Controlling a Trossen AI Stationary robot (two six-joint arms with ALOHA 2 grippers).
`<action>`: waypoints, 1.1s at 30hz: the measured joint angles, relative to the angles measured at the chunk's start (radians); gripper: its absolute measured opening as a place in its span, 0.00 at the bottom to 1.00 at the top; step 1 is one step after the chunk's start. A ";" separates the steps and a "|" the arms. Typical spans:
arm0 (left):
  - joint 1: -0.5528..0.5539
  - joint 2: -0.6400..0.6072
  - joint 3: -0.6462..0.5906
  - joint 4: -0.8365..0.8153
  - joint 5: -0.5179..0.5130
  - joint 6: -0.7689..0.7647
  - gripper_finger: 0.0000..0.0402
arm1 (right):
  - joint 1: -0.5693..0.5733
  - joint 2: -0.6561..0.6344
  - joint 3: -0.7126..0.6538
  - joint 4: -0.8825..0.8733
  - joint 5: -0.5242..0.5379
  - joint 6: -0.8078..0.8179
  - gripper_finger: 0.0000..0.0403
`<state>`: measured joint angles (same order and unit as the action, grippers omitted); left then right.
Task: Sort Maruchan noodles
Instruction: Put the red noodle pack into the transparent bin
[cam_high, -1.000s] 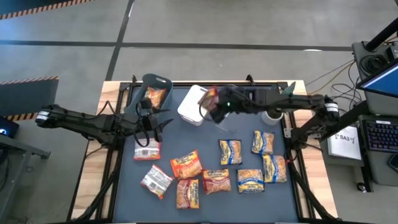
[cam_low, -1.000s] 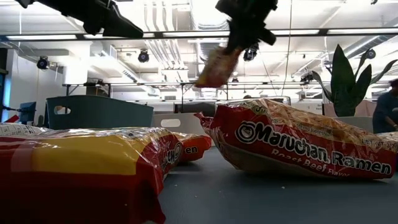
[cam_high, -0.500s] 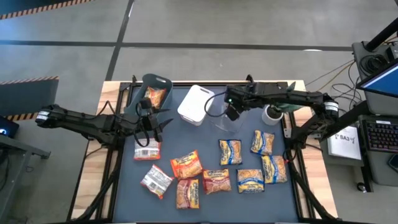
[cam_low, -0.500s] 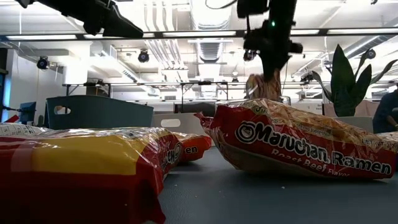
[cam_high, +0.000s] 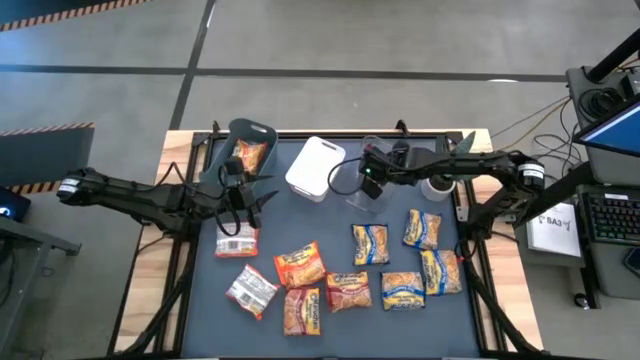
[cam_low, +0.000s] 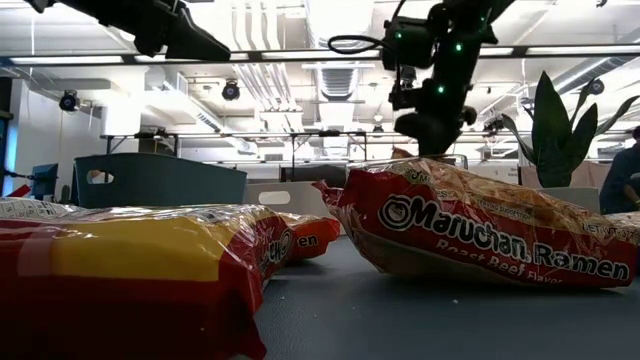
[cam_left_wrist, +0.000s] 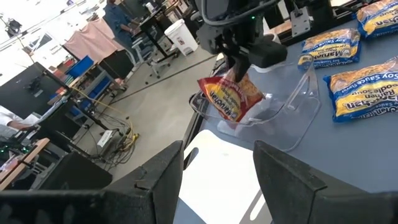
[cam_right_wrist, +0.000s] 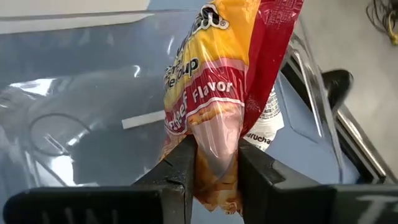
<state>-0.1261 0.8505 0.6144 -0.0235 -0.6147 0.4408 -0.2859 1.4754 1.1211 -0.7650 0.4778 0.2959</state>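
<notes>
near packets: low view foreground, one red-yellow packet (cam_low: 130, 270) lower left, one red Maruchan roast beef packet (cam_low: 480, 225) right of centre, both lying flat on the surface (cam_low: 420, 320)
loose packets count: high view lower half of frame, orange-red packets (cam_high: 300, 265) three in the lower centre; blue-and-yellow packets (cam_high: 370, 243) about four lower right; whitish-silver packets (cam_high: 250, 290) two lower left; about nine loose on the surface
left gripper: (cam_high: 240, 205) left of centre in high view, hovering over the upper whitish-silver packet; jaws apart, holding nothing, waiting
right gripper: (cam_high: 368, 180) upper centre of high view, over the clear bin (cam_high: 365, 192); jaws clamped on the held packet (cam_right_wrist: 217, 106)
held packet: orange-red and yellow, pinched by one end and hanging down into the clear bin; left wrist view shows it dangling just inside the clear rim
step in hand: judged as dropping the held packet in the clear bin
how to do it well: lower until most of the packet sits below the rim, keep it centred off the walls, then part the jaws fully and lift straight up so the crinkly wrap does not catch and drag out
bins count: three across the upper part of high view; grey-green bin (cam_high: 245, 150) upper left with one orange packet inside, white bin (cam_high: 315, 168) centre, contents cannot tell, clear bin to its right
far: shelves and a plant beyond the surface in low view
</notes>
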 joint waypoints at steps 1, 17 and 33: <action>0.000 0.000 0.000 0.000 0.000 0.000 0.44 | 0.000 0.000 -0.011 0.025 -0.001 -0.009 0.20; 0.000 0.000 0.000 0.000 0.000 0.000 0.44 | -0.061 0.000 -0.041 0.105 0.039 -0.034 0.22; 0.000 0.001 0.000 0.000 0.001 0.000 0.44 | -0.067 0.000 0.001 0.113 0.040 -0.062 0.27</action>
<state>-0.1261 0.8513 0.6144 -0.0238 -0.6140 0.4407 -0.3528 1.4754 1.1220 -0.6515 0.5179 0.2337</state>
